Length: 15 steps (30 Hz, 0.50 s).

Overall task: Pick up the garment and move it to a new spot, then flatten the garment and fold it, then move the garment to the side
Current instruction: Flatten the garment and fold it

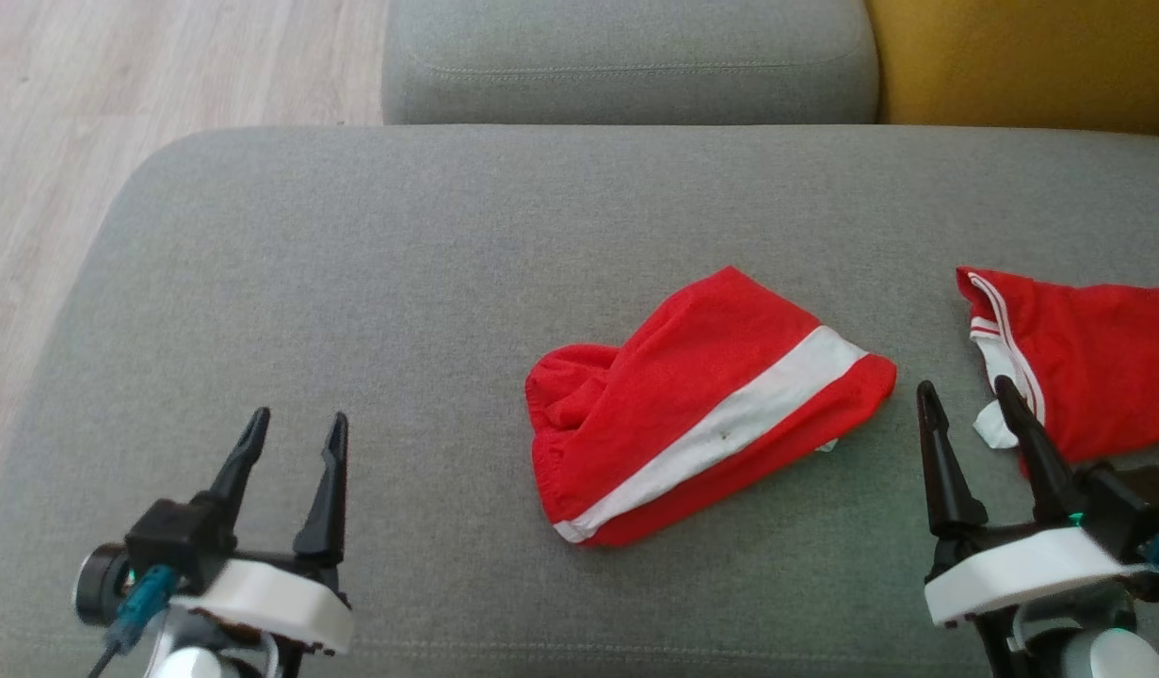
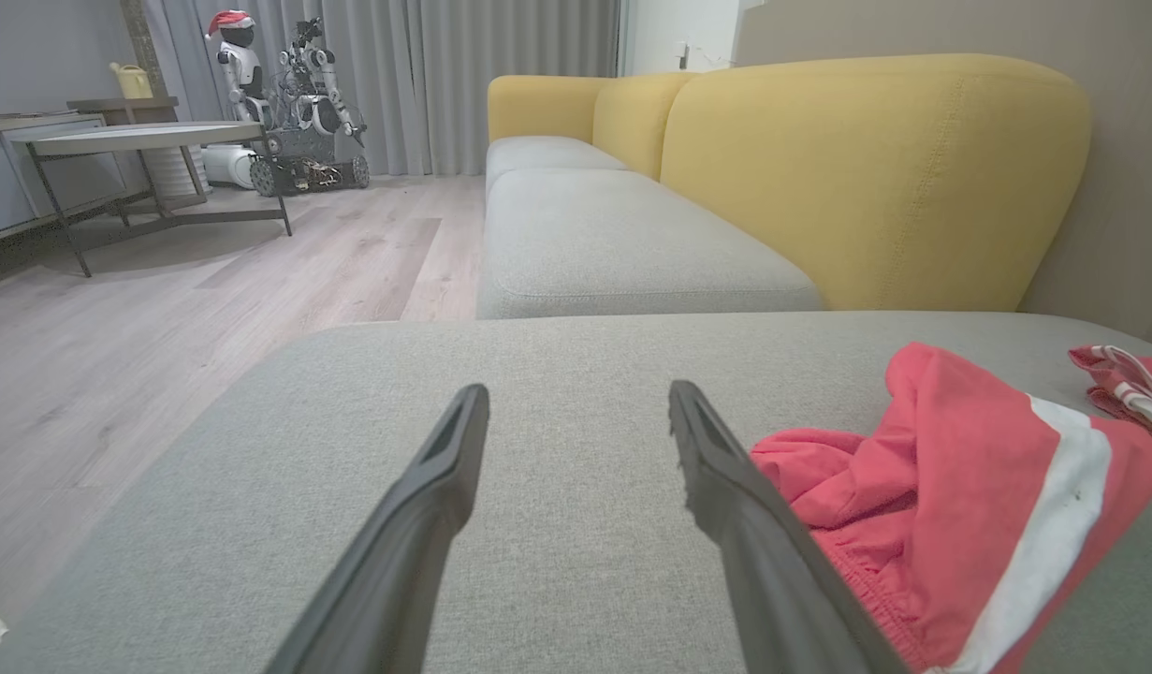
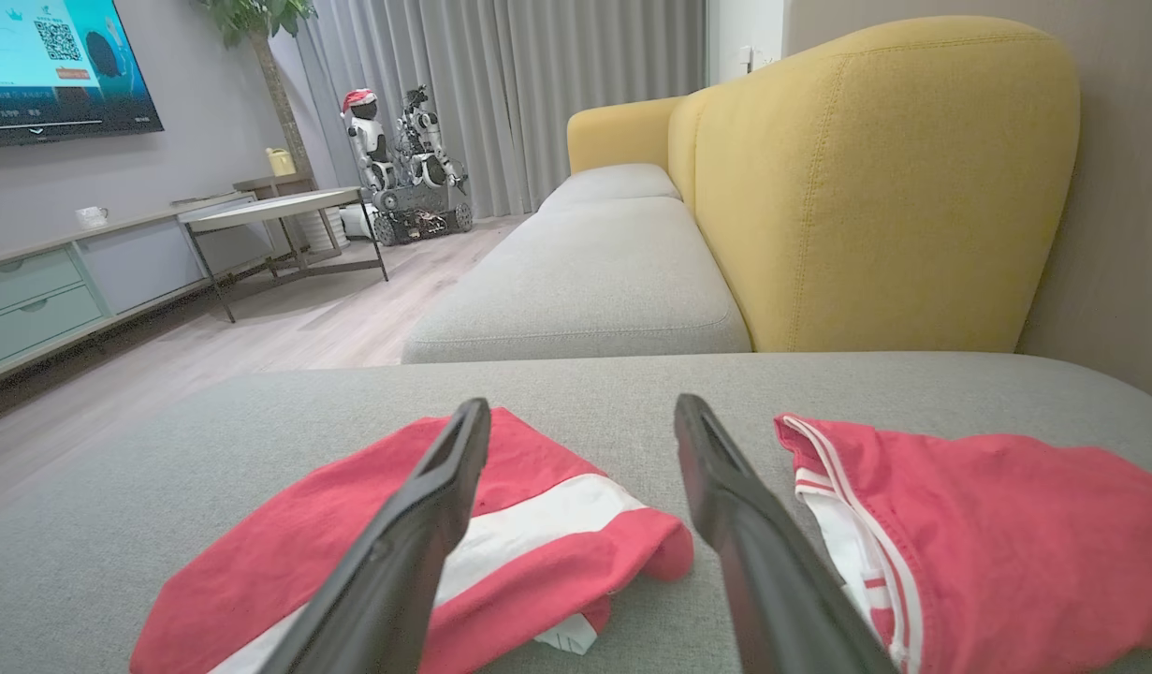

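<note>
A crumpled pair of red shorts with a white stripe (image 1: 697, 410) lies in the middle of the grey sofa seat (image 1: 353, 282); the same shorts (image 2: 959, 496) show at the right of the left wrist view, and the shorts (image 3: 501, 534) lie behind my right fingers. My left gripper (image 1: 297, 438) hovers open over bare cushion well to the left of them, nothing between its fingers (image 2: 444, 487). My right gripper (image 1: 965, 395) is open just right of the shorts, between them and a second red garment (image 1: 1087, 358).
The second red garment with white trim (image 3: 987, 524) lies at the seat's right edge. A yellow backrest (image 3: 875, 187) rises beyond the seat, with another grey cushion (image 1: 626, 56) ahead. Wooden floor (image 1: 118, 113) lies off the seat's left edge. A table (image 2: 136, 140) and a parked robot (image 2: 295, 103) stand far off.
</note>
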### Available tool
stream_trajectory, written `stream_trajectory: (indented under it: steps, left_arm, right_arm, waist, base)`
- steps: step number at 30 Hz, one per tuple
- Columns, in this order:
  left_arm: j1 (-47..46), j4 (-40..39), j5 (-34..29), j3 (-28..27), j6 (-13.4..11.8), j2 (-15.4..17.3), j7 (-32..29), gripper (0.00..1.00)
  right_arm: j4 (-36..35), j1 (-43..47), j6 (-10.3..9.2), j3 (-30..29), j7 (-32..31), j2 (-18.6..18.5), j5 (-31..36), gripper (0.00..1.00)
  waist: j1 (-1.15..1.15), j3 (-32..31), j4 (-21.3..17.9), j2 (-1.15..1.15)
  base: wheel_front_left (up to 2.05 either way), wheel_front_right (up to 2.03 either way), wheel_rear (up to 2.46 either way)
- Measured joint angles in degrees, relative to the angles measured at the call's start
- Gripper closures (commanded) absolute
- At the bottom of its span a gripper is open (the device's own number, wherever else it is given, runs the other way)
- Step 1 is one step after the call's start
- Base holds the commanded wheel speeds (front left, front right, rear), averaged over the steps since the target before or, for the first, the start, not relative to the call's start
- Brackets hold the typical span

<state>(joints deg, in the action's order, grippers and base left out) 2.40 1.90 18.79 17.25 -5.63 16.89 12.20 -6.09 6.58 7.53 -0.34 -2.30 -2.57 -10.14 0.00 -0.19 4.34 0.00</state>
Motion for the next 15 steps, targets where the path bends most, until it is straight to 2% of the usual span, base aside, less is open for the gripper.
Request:
stream_trajectory:
  steps: [4,9,10,14,15]
  left_arm:
    - [-1.22,0.34,0.00,1.63,0.37,-0.21,-0.67,0.00]
    - [-6.82,3.70,0.00,6.01,3.45,-2.90,-1.64,0.00]
    - [-6.82,3.70,0.00,6.01,3.45,-2.90,-1.64,0.00]
    - [-10.11,8.58,1.30,9.09,5.81,-6.71,-2.48,0.00]
    - [-10.53,11.16,2.26,10.59,7.31,-8.27,-2.93,0.00]
  right_arm:
    - [-0.27,-0.01,0.00,-0.31,-0.26,0.00,-0.03,0.00]
    - [-0.89,-0.17,0.00,-0.58,-0.75,0.00,-0.02,0.00]
    - [-0.89,-0.17,0.00,-0.58,-0.75,0.00,-0.02,0.00]
    - [-1.07,-0.82,0.00,-0.15,-1.27,0.00,0.05,0.00]
    - [-1.21,-1.59,0.00,0.27,-1.52,0.01,0.05,0.00]
  waist:
    - [0.00,0.81,0.51,0.00]
    - [0.00,2.70,1.27,0.00]
    - [0.00,2.70,1.27,0.00]
    - [0.00,4.46,1.30,0.00]
    - [0.00,5.27,1.02,0.00]
  base:
    - [0.00,0.00,0.00]
    - [0.00,0.00,0.00]
    - [0.00,0.00,0.00]
    - [0.00,0.00,0.00]
    - [0.00,0.00,0.00]
